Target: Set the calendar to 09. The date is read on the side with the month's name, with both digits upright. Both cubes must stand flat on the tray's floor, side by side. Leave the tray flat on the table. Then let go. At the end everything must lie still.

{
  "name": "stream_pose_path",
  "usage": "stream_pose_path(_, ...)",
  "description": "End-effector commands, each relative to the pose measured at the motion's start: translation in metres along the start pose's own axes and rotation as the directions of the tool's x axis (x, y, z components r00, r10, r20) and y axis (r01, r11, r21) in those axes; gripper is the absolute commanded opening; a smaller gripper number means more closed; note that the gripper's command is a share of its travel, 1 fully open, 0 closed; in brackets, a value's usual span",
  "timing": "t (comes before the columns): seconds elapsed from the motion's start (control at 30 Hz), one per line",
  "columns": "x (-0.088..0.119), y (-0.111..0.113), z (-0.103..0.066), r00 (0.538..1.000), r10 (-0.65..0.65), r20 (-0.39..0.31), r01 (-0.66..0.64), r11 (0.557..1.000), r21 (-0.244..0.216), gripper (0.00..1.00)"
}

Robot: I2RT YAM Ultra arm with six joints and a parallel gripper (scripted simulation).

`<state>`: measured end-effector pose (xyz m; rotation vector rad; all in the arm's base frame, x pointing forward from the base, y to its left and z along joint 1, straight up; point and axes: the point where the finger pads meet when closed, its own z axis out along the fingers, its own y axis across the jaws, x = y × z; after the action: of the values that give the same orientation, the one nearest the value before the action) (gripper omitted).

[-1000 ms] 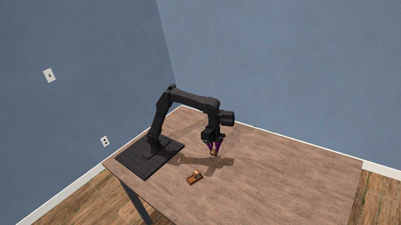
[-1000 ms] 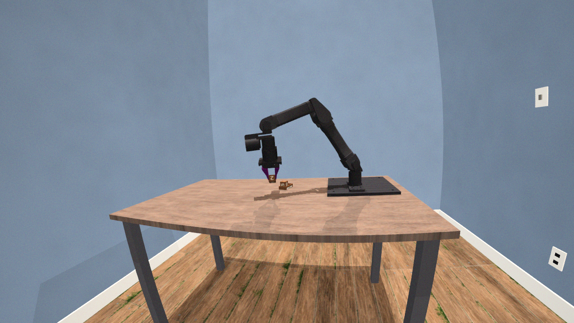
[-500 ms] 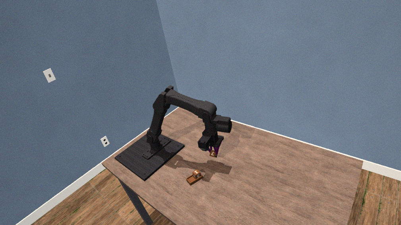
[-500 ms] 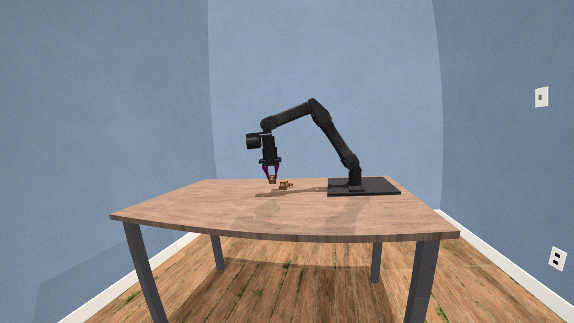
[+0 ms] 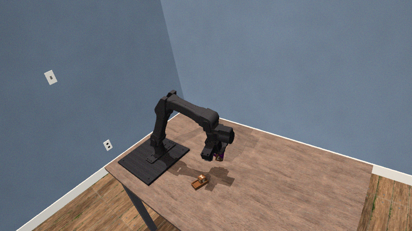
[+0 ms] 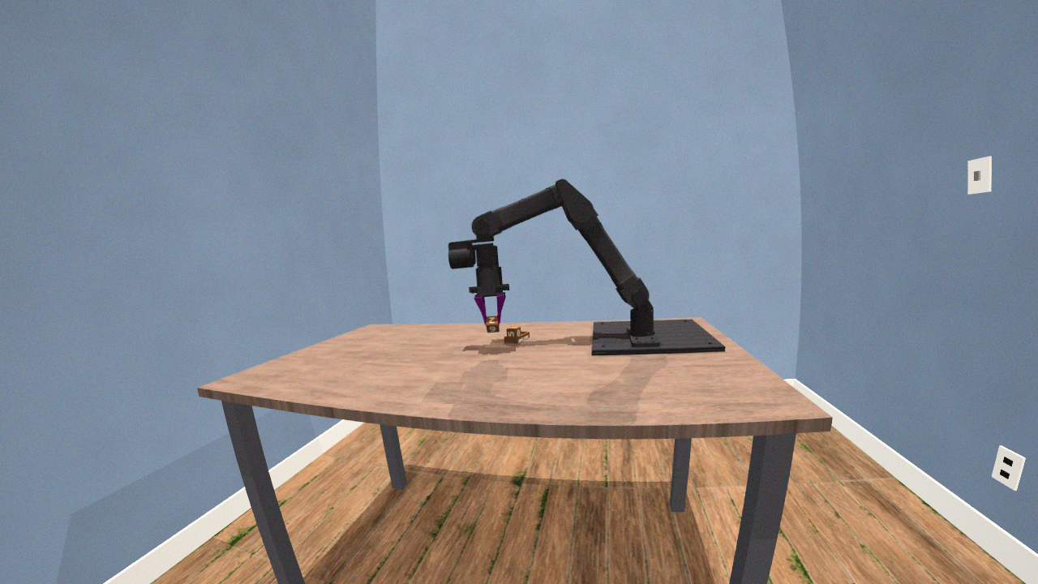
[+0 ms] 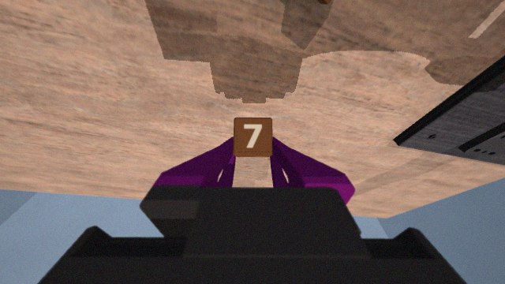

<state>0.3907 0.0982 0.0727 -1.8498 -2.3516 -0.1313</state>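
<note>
My gripper [image 7: 252, 142], with purple fingers, is shut on a small brown number cube [image 7: 252, 136] and holds it in the air above the table. The cube's face toward the wrist camera shows a 7. In the exterior and top views the held cube [image 6: 492, 323] hangs at the fingertips [image 5: 219, 156]. The small brown tray [image 5: 199, 182] lies flat on the table, in front of and below my gripper. One cube [image 5: 202, 179] stands in the tray's right half; its left half is empty. In the exterior view the tray [image 6: 518, 337] lies just right of the held cube.
The arm's black base plate [image 5: 153, 157] lies at the table's back left corner and shows at the right of the wrist view [image 7: 461, 122]. The table edge runs well clear of the tray's front left side.
</note>
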Motion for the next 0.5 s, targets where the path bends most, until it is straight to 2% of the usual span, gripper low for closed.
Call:
stream_pose_path(0.0, 0.0116, 0.0022, -0.0075, 0.997, -0.034, -0.075, 0.033, 0.999, -0.022, 0.27)
stream_pose_path(0.23, 0.0113, 0.0020, -0.0071, 0.992, -0.036, -0.121, 0.034, 0.999, -0.020, 0.27)
stream_pose_path(0.47, 0.0096, 0.0020, -0.0067, 0.949, -0.039, -0.313, 0.034, 0.999, -0.020, 0.27)
